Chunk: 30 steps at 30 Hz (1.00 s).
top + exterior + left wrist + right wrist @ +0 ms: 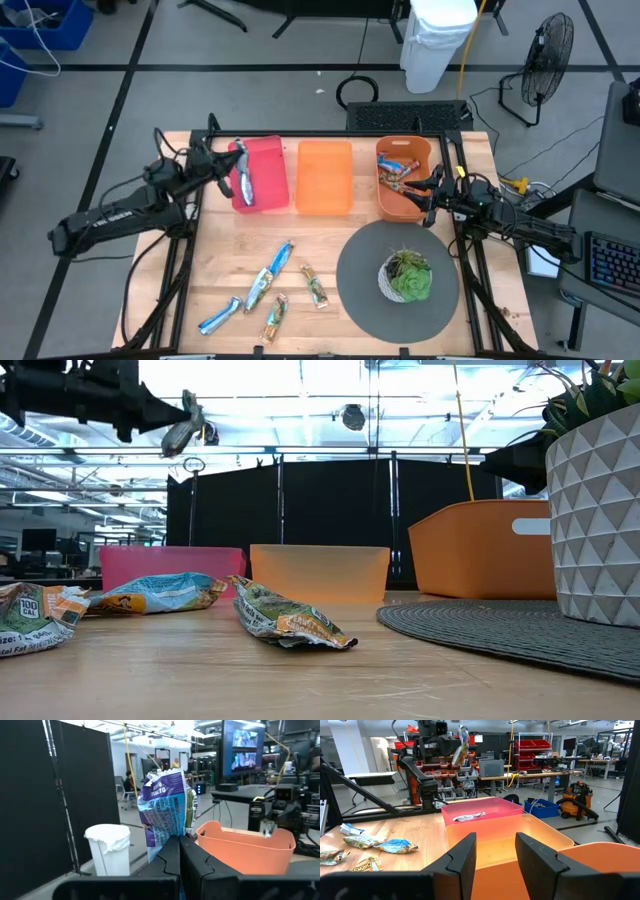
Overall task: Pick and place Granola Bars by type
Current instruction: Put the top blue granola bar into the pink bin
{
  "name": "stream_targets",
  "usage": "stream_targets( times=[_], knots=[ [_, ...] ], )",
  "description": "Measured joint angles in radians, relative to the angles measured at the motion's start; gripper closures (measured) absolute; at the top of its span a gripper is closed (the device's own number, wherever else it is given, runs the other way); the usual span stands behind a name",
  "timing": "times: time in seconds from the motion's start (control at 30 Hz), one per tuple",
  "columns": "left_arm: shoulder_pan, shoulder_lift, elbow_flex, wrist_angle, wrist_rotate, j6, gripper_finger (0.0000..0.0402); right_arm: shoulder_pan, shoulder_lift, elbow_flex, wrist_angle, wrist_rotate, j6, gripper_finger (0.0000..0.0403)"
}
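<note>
Overhead, left gripper (238,170) pinches a blue granola bar (244,183) above the pink bin (270,175). Right gripper (432,190), fingers spread, empty, hovers at the orange bin (400,208). Five bars (270,290) lie on the table (230,250).

1. I'm looking into a robotics lab or workshop hall.
2. Red parts bins (535,747) on racks, a shop vacuum (577,800) and workbenches (530,772).
3. Big monitors (242,747), a floor fan (548,50), taped concrete floor (300,50).
</note>
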Motion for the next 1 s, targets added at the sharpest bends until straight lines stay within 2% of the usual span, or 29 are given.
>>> stream_targets(
  times=[0.13,0.2,0.47,0.6,1.0],
  knots=[
    [0.069,0.001,0.028,-0.03,0.122,-0.015,0.04,0.0,0.0,0.0,0.0,0.0,0.0,0.0275],
    [0.095,0.001,0.028,-0.045,0.146,-0.017,0.0399,0.0,0.0,0.0,0.0,0.0,0.0,0.0275],
    [0.178,0.013,0.028,-0.172,0.14,-0.071,0.04,0.0,0.0,0.0,0.0,0.0,0.0,0.0275],
    [0.206,0.036,0.028,-0.221,0.093,-0.107,0.04,0.0,0.0,0.0,0.0,0.0,0.0,0.0275],
    [0.266,0.2,0.028,-0.238,0.062,-0.233,0.04,0.0,0.0,0.0,0.0,0.0,0.0,0.0275]
  ],
)
